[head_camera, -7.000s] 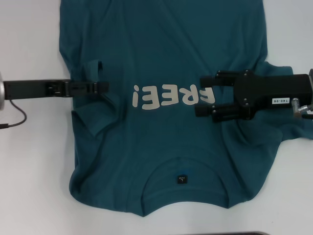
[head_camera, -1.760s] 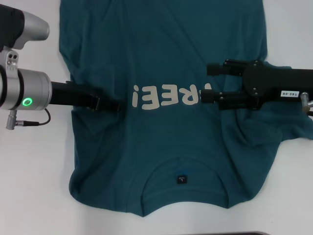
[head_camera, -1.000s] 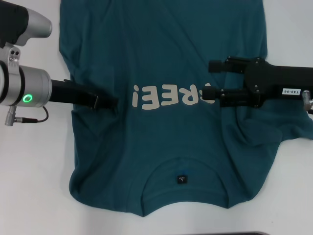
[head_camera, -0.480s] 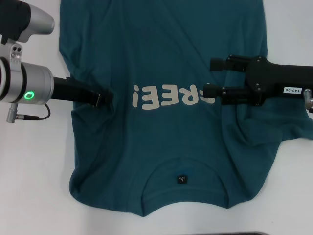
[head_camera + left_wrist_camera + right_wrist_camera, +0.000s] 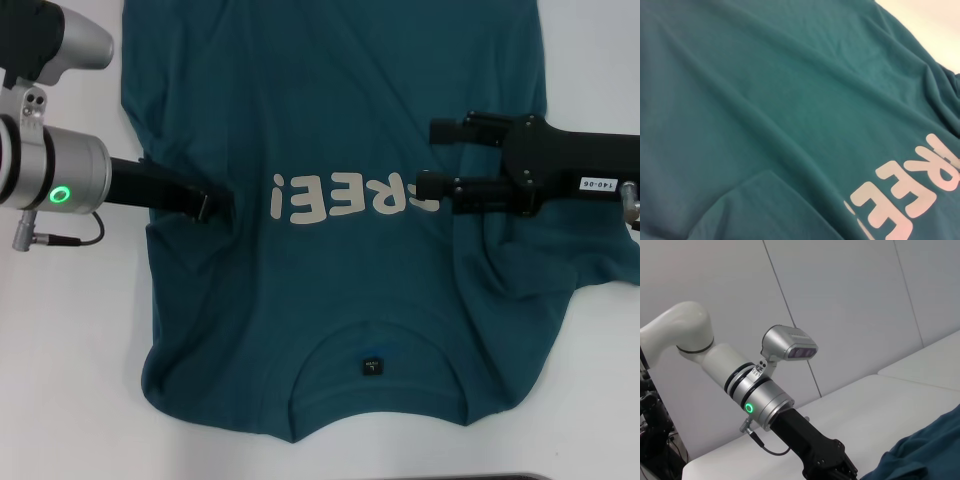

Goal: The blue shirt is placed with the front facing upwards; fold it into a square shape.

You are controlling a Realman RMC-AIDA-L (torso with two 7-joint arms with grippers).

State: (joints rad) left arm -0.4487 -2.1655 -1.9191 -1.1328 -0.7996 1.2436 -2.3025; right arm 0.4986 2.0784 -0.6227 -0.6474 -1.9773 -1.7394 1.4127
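Left gripper, closure indeterminate, and spread-fingered right gripper are flanking the blue shirt; both should be pinching matching side edges.

1. The left arm is reaching in from the left edge of the head view, its silver wrist cylinder with a glowing green ring sitting at mid-left and a grey camera housing above it.
2. The black left gripper is pointing toward the centre of the frame, tilted slightly downward; its tip looks narrow and closed.
3. The black right gripper is extending in from the right edge, level, with its two slim fingers lying parallel and spread apart.
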